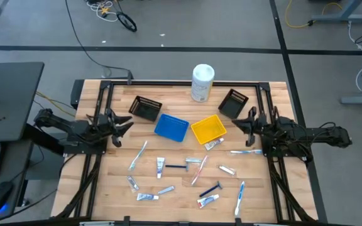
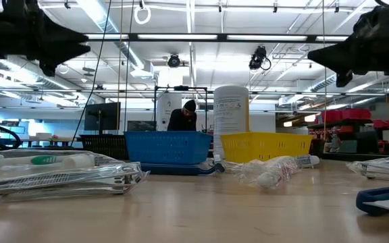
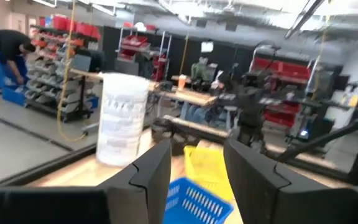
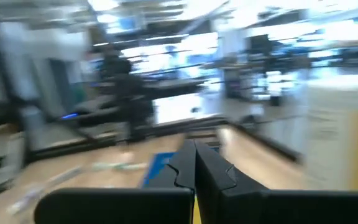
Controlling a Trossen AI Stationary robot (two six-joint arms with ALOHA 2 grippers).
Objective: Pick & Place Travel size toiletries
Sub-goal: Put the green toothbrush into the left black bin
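Observation:
Travel size toiletries lie scattered flat on the near half of the wooden table point(image 1: 105, 188): white tubes point(image 1: 160, 166) point(image 1: 208, 200), pale toothbrushes point(image 1: 137, 156) point(image 1: 240, 196), and dark-handled razors point(image 1: 176, 167) point(image 1: 210, 189). One tube point(image 1: 214, 144) lies against the yellow bin's near side. My left gripper point(image 1: 127, 123) point(image 3: 197, 168) is open and empty, held above the table's left side and pointing toward the bins. My right gripper point(image 1: 236, 122) point(image 4: 195, 163) is shut and empty, held above the right side and pointing toward the yellow bin.
A blue bin point(image 1: 171, 127) and a yellow bin point(image 1: 208, 129) stand mid-table between the grippers. Two black bins point(image 1: 147, 108) point(image 1: 233, 103) stand behind them. A large white canister point(image 1: 202, 82) stands at the far edge. A person point(image 2: 183, 116) bends in the room beyond the table.

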